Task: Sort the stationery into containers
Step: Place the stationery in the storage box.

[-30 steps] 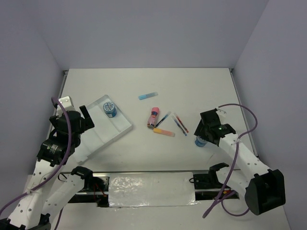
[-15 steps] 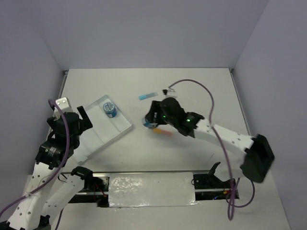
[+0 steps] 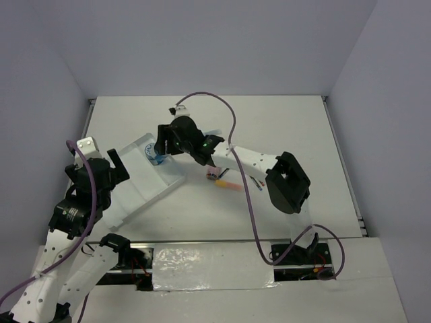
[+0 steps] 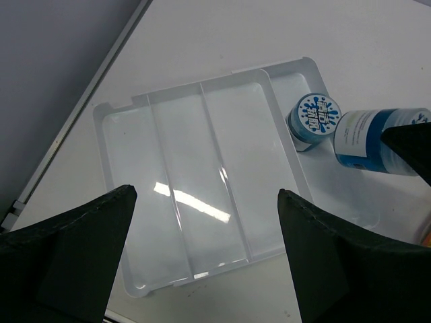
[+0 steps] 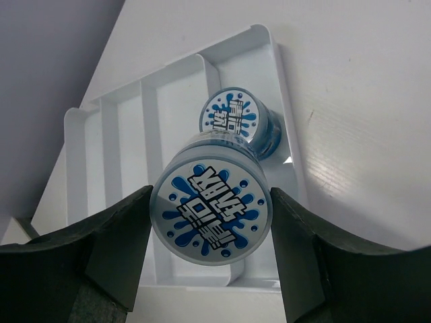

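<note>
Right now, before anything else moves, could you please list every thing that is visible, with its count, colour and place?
tray: one, translucent white, left part of the table, ridged into long compartments
blue jar: one, blue with a white-patterned top, standing in an outer compartment of the tray
held blue jar: one, same colours, tilted above the tray beside the first jar
pink cylinder: one, pink, middle of the table, beside the right arm
orange bar: one, orange, next to the pink cylinder
pens: count unclear, red and blue, partly hidden under the right arm
table: one, white
left gripper: one, black, open, over the tray
right gripper: one, black, closed on the held blue jar
</note>
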